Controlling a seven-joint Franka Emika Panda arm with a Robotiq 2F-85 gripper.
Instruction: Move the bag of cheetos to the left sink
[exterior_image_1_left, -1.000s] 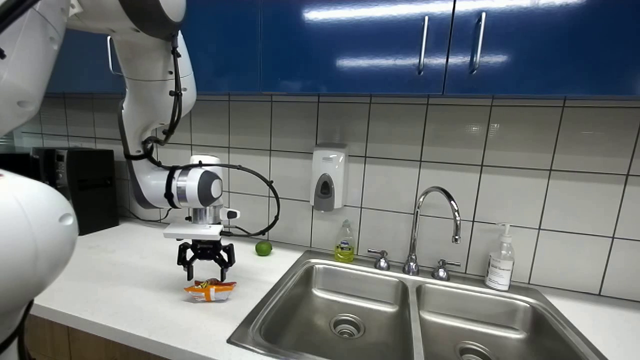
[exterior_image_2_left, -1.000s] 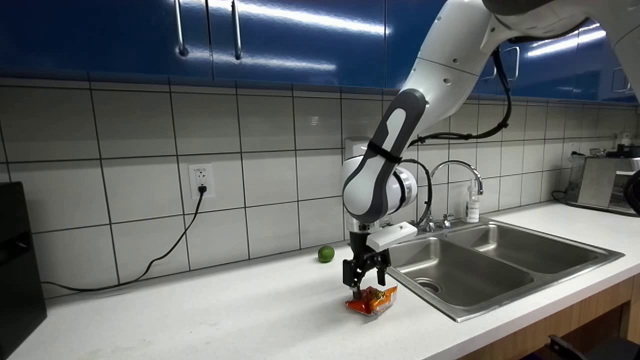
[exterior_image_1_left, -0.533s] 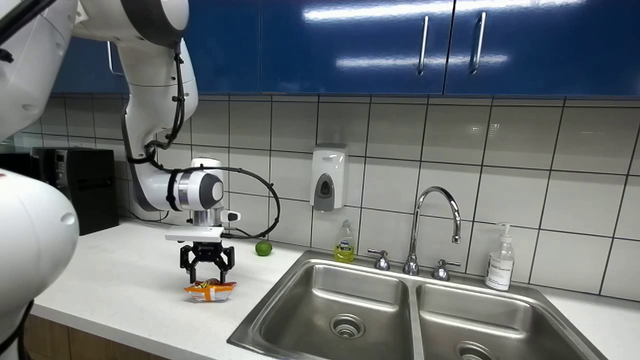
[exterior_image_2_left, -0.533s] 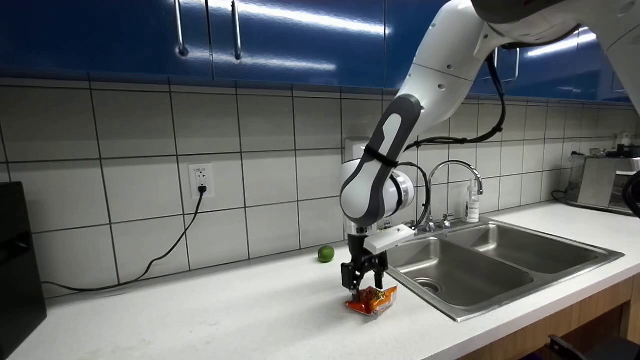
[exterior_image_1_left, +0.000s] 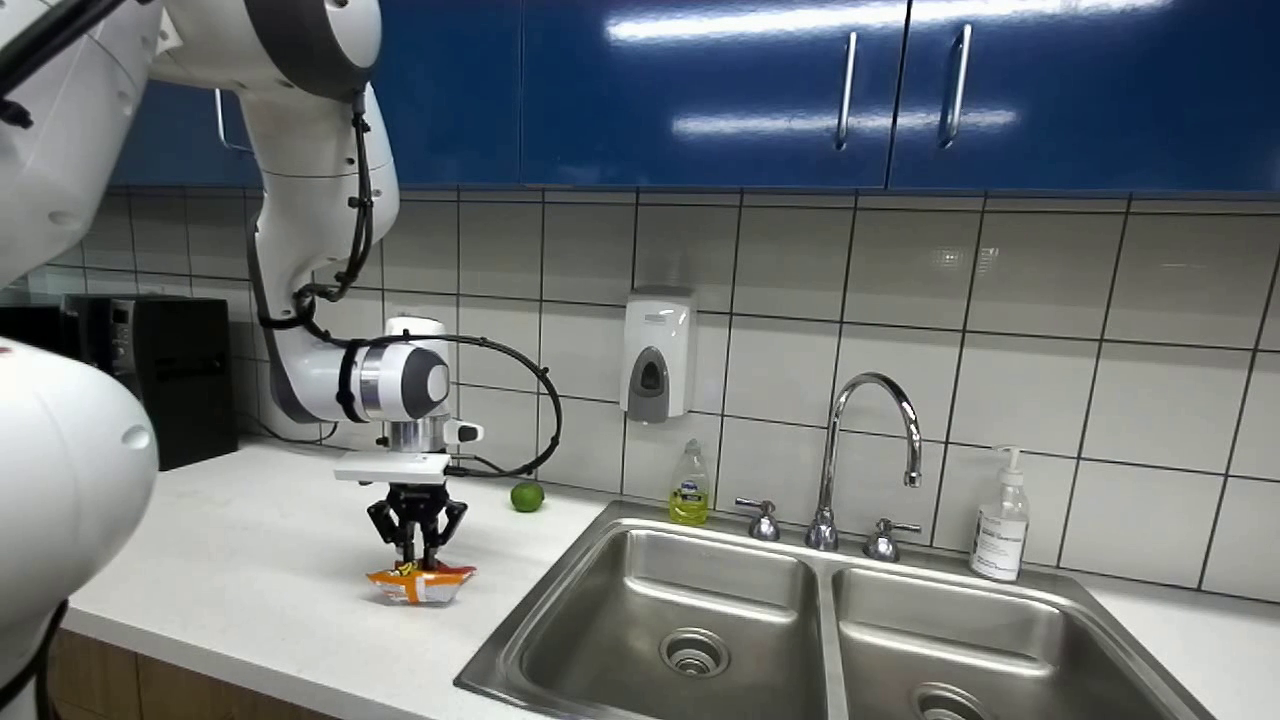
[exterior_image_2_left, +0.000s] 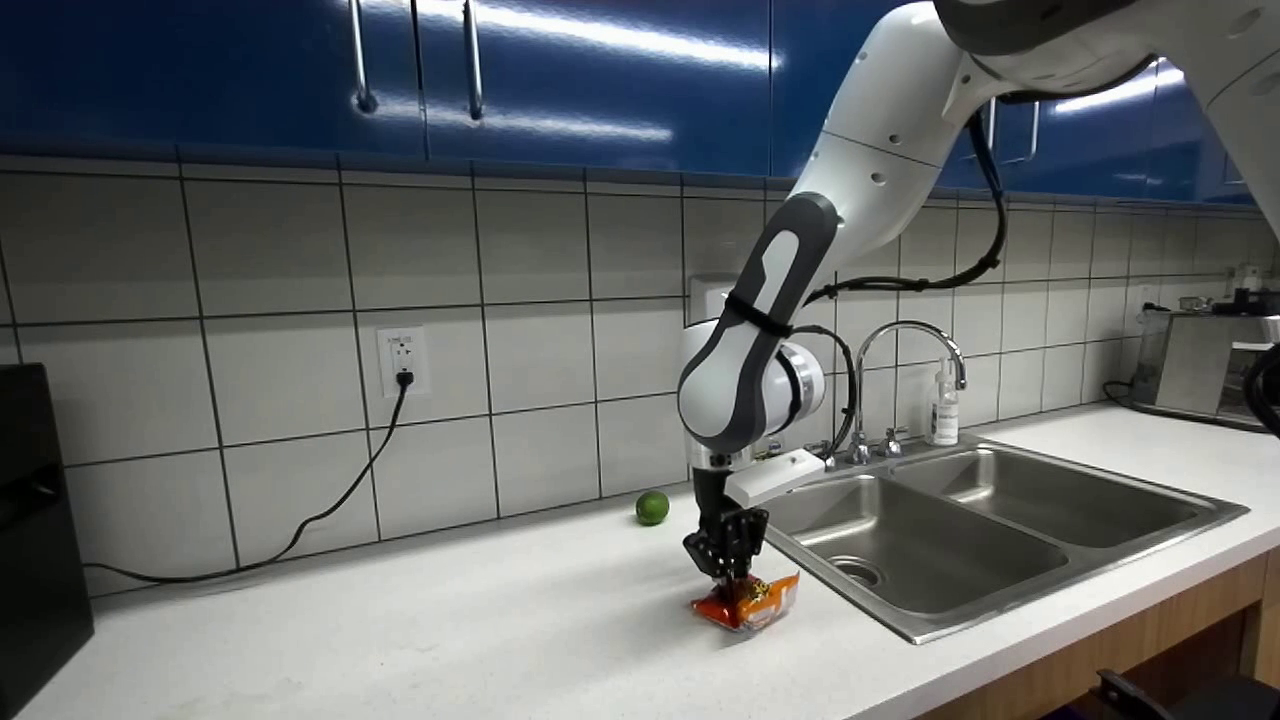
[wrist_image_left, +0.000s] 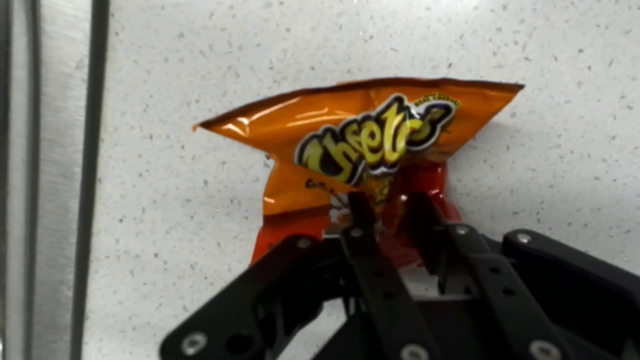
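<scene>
A: Do we have hold of the bag of cheetos (wrist_image_left: 350, 165)?

B: Not yet. The pincer (exterior_image_1_left: 418, 563) points down with its fingers close together and a fold of the bag between them, but they're still closing, so we wouldn't call it clamped yet. The bag itself sits on the desk (exterior_image_1_left: 250, 560), near the left sink (exterior_image_1_left: 720, 570) but outside it.

A: Then what could spoil it for us?

B: Slipping, chiefly. The film is glossy and we're closing on it only near the middle, both long corners free; a quick lift might let it slide out.

A: And if we squeeze harder?

B: We might crush what's inside or split the film. We'd sooner lift slowly.

A: And the crossing?

B: The metal rim (exterior_image_1_left: 550, 592) lies near one corner. Carried too low, the bag could snag there and twist free of us.

A: The release?

B: Too early, and it lands on the rim; too far, and it passes the divider (exterior_image_1_left: 832, 640) into the right basin (exterior_image_1_left: 950, 620). We should let go low, over the nearer drain (exterior_image_1_left: 693, 652).
</scene>
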